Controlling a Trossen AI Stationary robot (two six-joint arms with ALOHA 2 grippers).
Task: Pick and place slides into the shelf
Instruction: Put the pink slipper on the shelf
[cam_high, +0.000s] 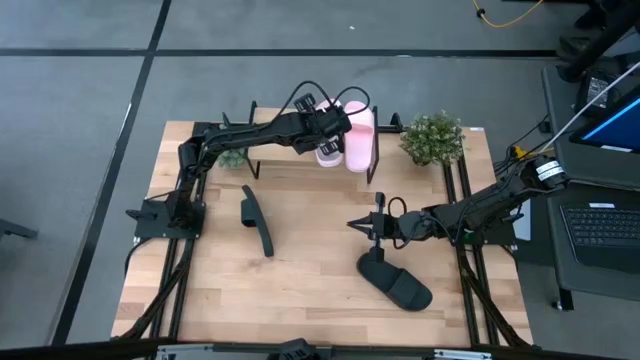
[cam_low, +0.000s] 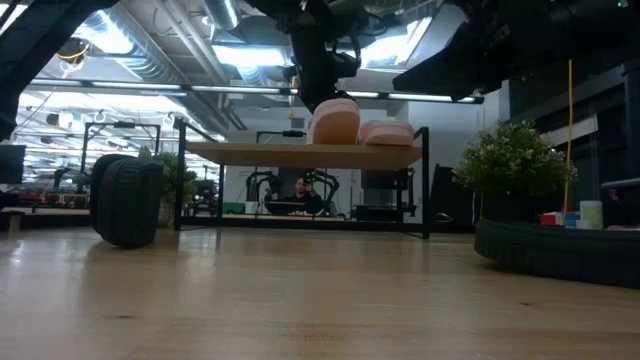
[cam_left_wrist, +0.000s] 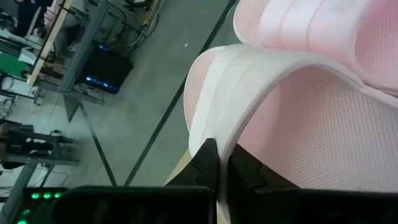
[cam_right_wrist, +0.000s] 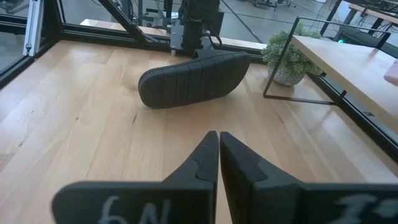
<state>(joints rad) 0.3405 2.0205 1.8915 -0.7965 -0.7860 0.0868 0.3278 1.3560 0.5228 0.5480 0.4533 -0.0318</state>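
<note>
Up top, at the counter's (cam_high: 320, 300) twelve o'clock edge, the shelf (cam_high: 275, 168) carries two pale pink slides on its plank: one pink slide (cam_high: 360, 140) lying flat and, touching it on the nine o'clock side, a second pink slide (cam_high: 329, 152) tilted up on its edge. The left jaws (cam_high: 327, 128) are pinched onto that tilted slide; the left wrist view shows the fingers (cam_left_wrist: 208, 163) nearly together on the edge of its broad strap. The right jaws (cam_high: 358, 224) sit near the middle of the counter, fingers pressed together and holding nothing. A black slide (cam_high: 257, 220) stands on its side at about nine o'clock of them, and another black slide (cam_high: 397, 283) lies flat at roughly five o'clock. A potted plant (cam_high: 433, 137) stands just beside the shelf's three o'clock end, a smaller plant (cam_high: 233, 158) just beside its nine o'clock end. The low view shows the open space beneath the plank, with a person (cam_low: 303, 192) seated far back in the room; the right wrist view shows the ribbed sole of the upended black slide
</note>
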